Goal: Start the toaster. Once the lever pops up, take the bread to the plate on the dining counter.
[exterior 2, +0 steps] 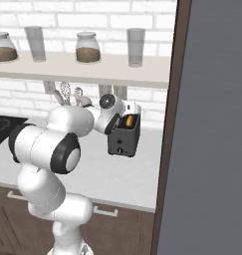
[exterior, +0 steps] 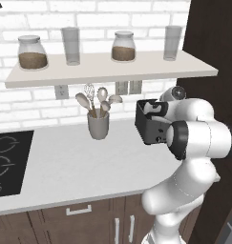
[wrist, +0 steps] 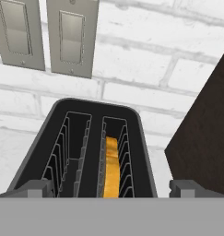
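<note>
The black toaster (exterior: 147,127) stands on the white worktop against the brick wall, at the right end beside a dark cabinet. In the hand view I look down into the toaster (wrist: 79,115) and its two slots. The bread (wrist: 111,168) sits low in the right slot, golden-orange, and also shows at the toaster's top (exterior 2: 128,121). My gripper (wrist: 112,190) hovers just above the toaster's near edge, open, with its fingertips (wrist: 38,188) spread about as wide as the toaster and nothing between them. The plate and the dining counter are out of view.
A grey utensil cup (exterior: 98,126) with spoons and a whisk stands left of the toaster. A shelf (exterior: 112,69) with jars and glasses hangs above. A black cooktop (exterior: 5,162) lies far left. A tall dark cabinet (exterior 2: 212,124) walls off the right. Wall plates (wrist: 69,37) sit behind the toaster.
</note>
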Controlling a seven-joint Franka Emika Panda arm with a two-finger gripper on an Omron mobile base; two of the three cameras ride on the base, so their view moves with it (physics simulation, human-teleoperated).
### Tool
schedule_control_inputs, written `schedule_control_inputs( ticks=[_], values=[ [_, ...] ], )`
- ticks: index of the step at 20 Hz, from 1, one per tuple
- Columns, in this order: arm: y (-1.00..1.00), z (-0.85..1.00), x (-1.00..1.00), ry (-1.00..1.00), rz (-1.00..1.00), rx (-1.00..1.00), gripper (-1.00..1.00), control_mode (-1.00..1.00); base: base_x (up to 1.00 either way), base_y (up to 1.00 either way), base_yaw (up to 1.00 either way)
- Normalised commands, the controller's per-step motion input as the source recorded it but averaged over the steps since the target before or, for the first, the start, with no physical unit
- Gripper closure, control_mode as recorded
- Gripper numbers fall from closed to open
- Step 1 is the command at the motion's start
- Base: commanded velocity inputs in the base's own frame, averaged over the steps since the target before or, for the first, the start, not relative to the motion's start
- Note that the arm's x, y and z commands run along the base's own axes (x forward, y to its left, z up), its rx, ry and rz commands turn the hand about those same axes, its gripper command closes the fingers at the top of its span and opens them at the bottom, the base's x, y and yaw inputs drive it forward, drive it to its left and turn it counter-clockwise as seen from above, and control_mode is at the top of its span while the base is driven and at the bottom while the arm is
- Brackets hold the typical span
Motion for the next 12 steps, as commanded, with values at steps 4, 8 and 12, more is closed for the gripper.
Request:
schedule_control_inputs(
  ticks=[4, 8, 12],
  values=[
    [0.00, 0.00, 0.00, 0.00, 0.00, 0.00, -1.00, -1.00, 0.00, 0.00, 0.00],
    [0.00, 0.00, 0.00, 0.00, 0.00, 0.00, -1.00, -1.00, 0.00, 0.00, 0.00],
    [0.00, 0.00, 0.00, 0.00, 0.00, 0.00, -1.00, -1.00, 0.00, 0.00, 0.00]
  ],
)
